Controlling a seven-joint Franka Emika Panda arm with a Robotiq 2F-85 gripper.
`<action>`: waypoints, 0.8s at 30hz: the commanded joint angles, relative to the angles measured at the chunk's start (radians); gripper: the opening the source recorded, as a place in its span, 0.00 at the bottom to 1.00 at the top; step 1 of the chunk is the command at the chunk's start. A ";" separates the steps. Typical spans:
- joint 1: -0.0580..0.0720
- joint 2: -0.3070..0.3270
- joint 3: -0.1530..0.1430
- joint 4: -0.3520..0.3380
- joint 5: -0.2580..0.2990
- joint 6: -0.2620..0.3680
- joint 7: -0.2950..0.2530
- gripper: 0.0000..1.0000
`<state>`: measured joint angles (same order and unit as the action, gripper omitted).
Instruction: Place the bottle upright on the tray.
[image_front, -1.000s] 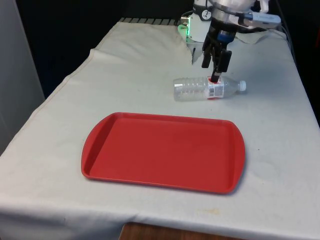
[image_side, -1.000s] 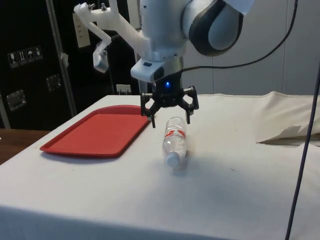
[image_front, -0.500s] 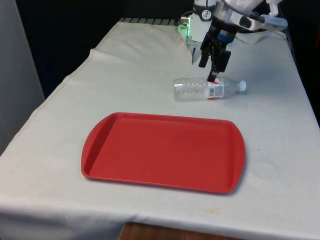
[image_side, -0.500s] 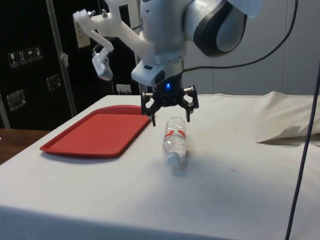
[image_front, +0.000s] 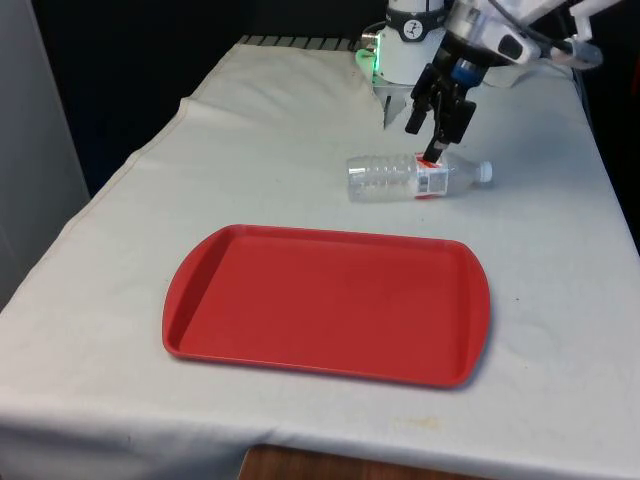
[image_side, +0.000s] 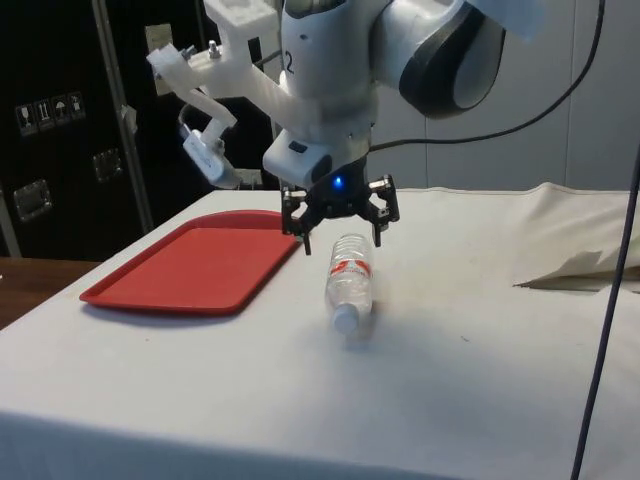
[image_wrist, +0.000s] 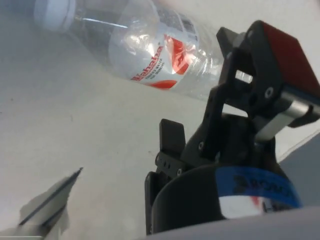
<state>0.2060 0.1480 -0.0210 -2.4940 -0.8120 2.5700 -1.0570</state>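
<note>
A clear plastic bottle (image_front: 410, 177) with a red-and-white label and a white cap (image_front: 485, 170) lies on its side on the white cloth, just beyond the far edge of the red tray (image_front: 320, 300). My gripper (image_front: 427, 133) hangs open right above the bottle's labelled part, tilted, one finger on each side of it and touching nothing. From the side, the gripper (image_side: 340, 232) straddles the bottle (image_side: 349, 282), whose cap points towards that camera; the tray (image_side: 190, 265) holds nothing. In the wrist view the bottle (image_wrist: 145, 55) lies beyond the fingers.
The cloth is rucked into a fold (image_front: 385, 100) near the robot base (image_front: 398, 52), and the fold (image_side: 570, 265) rises on the side view's right. The table's edge runs close to the tray's near rim (image_front: 310, 365).
The wrist has tilted and the arm's upper part has swung towards the front view's right. The gripper stays open over the bottle, which has not moved.
</note>
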 joint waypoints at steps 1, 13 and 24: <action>0.009 0.000 0.000 0.010 -0.033 -0.014 0.036 1.00; 0.008 0.007 0.052 0.012 -0.089 -0.063 0.129 1.00; 0.027 0.032 0.119 0.046 -0.186 -0.164 0.283 1.00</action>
<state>0.2240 0.1790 0.1000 -2.4550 -0.9780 2.4180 -0.7960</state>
